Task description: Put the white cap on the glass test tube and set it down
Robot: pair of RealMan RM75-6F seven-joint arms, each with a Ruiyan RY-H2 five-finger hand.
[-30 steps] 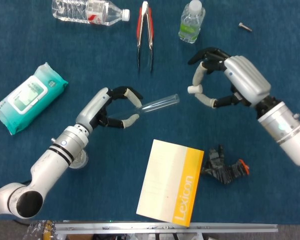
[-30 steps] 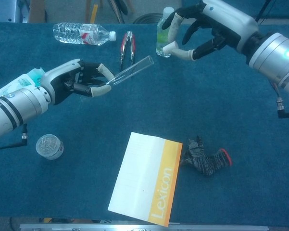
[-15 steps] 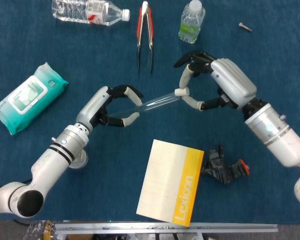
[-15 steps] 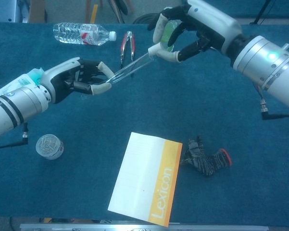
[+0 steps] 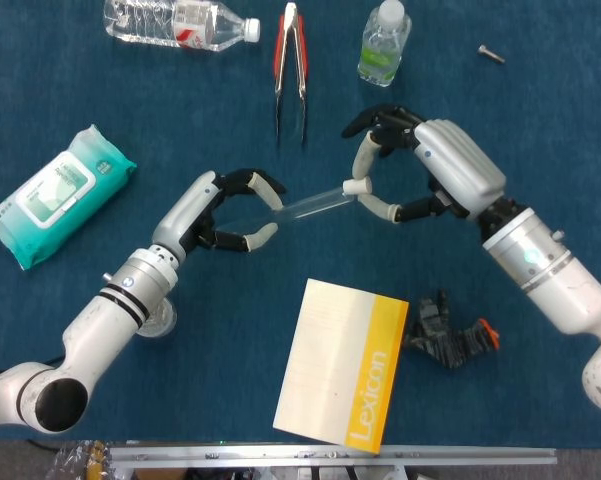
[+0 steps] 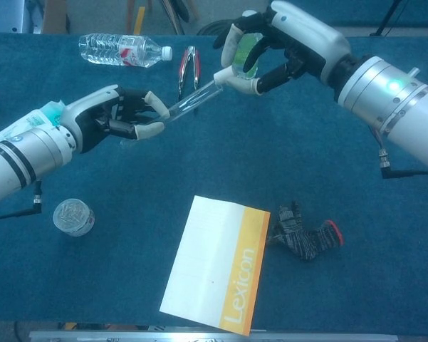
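Observation:
The glass test tube (image 5: pixel 305 207) (image 6: pixel 192 102) hangs above the table, slanting up to the right. My left hand (image 5: pixel 225 212) (image 6: pixel 121 117) pinches its lower end between thumb and finger. My right hand (image 5: pixel 420 175) (image 6: pixel 270 50) pinches the white cap (image 5: pixel 354 187) (image 6: pixel 221 76) and holds it against the tube's open upper end. Whether the cap is fully seated on the tube cannot be told.
A Lexicon book (image 5: pixel 345 365) and a dark glove (image 5: pixel 445 335) lie near the front. A wet-wipe pack (image 5: pixel 55 195), water bottle (image 5: pixel 175 22), tongs (image 5: pixel 289 65), small green bottle (image 5: pixel 384 42) and a screw (image 5: pixel 491 54) lie further back. A small round jar (image 6: pixel 72 216) stands under the left arm.
My right hand has moved left with the white cap, from apart from the tube to meeting the tube's open end. The left hand has kept the tube almost still.

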